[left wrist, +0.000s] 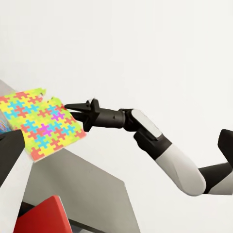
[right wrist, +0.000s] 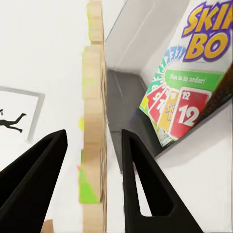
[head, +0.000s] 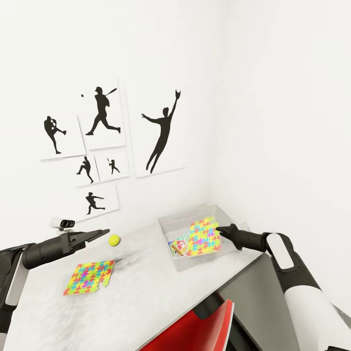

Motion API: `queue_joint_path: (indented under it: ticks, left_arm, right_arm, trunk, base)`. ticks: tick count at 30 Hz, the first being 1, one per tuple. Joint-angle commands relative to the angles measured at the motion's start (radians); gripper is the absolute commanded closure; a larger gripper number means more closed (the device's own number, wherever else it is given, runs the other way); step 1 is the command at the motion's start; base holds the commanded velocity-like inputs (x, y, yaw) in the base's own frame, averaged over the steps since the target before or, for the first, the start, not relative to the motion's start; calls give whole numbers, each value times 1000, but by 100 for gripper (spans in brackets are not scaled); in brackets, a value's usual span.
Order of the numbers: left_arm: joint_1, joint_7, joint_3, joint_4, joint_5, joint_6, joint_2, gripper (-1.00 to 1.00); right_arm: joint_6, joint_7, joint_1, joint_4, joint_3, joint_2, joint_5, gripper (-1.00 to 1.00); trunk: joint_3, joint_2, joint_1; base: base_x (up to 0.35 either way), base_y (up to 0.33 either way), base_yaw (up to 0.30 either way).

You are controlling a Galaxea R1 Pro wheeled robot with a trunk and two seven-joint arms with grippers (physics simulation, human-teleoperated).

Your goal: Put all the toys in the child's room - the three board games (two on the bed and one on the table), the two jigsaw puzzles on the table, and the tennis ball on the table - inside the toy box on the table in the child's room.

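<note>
Jigsaw puzzle (head: 204, 237) stood on edge over toy box (head: 168, 229), between the parted right pincer (head: 220, 230) fingers. Left pincer (head: 103, 232) looked wide open, tennis ball (head: 114, 240) at its 3 o'clock. Best to clear the fingers gently, letting the puzzle fall flat.

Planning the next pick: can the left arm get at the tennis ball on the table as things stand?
Probably yes. The left gripper hovers beside the tennis ball, with bare table between them and nothing in the way. The jigsaw puzzle lies nearer the robot, off that path.

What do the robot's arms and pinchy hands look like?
Each arm has a fat, rounded white shell with grey trim, then turns black near the wrist. The right arm shows this best. The left gripper and right gripper are matte black, each with two flat, pointed fingers shaped like long wedges. No cables or writing show.
</note>
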State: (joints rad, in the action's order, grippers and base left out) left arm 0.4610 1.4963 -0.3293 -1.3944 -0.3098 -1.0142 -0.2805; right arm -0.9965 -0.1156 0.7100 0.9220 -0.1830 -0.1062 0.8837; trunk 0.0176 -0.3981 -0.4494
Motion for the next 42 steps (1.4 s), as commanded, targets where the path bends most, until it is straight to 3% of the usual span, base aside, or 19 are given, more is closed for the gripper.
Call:
queue_joint_path:
  ticks: [1, 8, 42]
  left_arm:
    - [1, 3, 0, 0, 0, -11, 0, -100]
    - [1, 3, 1, 0, 0, -11, 0, -100]
    - [1, 1, 4, 0, 1, -9, 0, -100]
  right_arm:
    - [-5, -10, -5, 0, -3, 0, -8, 100]
    - [-5, -11, -41, 1, -3, 0, -6, 100]
    - [5, -14, -40, 29, -8, 9, 4, 100]
  trunk:
    - [2, -2, -1]
    - [2, -2, -1]
    - [2, -2, -1]
  base:
    - [0, 0, 0]
    - [0, 0, 0]
    - [0, 0, 0]
